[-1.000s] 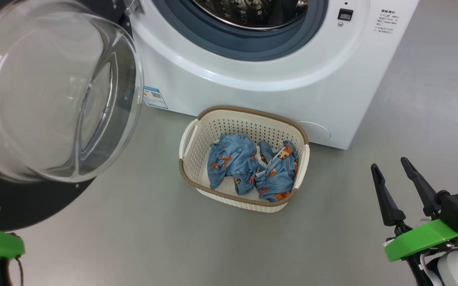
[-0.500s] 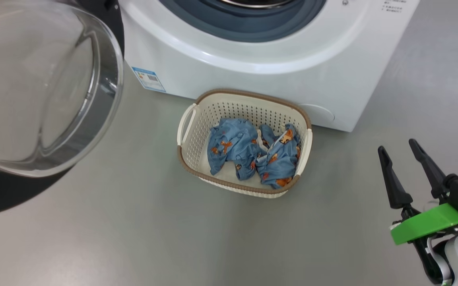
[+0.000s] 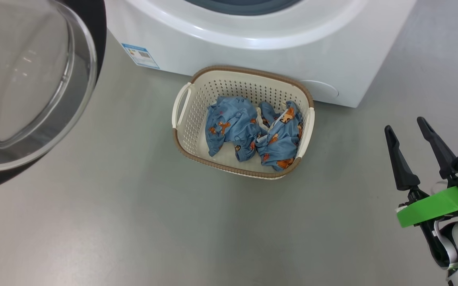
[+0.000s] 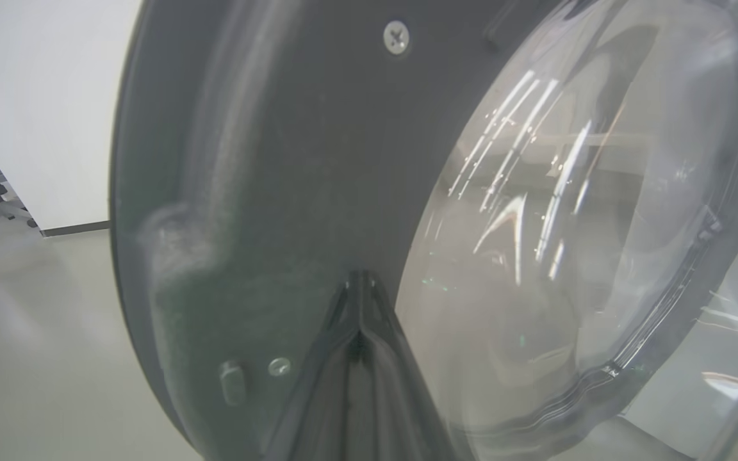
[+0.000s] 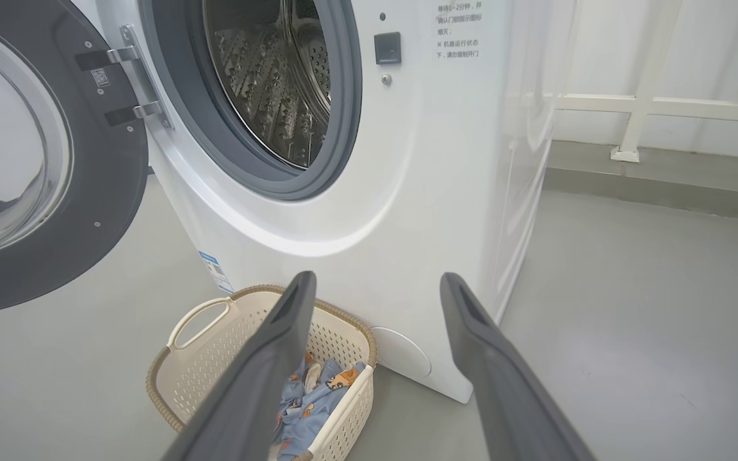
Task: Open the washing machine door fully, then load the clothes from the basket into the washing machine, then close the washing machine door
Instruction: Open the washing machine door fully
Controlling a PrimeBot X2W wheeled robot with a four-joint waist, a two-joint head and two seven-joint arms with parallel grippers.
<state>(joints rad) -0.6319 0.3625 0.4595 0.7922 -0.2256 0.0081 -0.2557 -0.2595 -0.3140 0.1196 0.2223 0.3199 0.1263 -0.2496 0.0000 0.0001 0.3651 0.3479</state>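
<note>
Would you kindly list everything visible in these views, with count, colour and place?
washing machine: one, white, behind the basket, drum opening uncovered
washing machine door: one, black with clear glass bowl, swung open left of the opening
basket: one, cream with brown rim, on the floor before the machine
clothes: two, light blue with orange figures, crumpled in the basket
label sticker: one, blue and white, low on the machine's front
floor: one, grey, under everything
railing: one, white, beyond the machine
right gripper: one, dark fingers, open, right of the basket, holding nothing
left gripper: one, dark fingers, shut, close to the door
</note>
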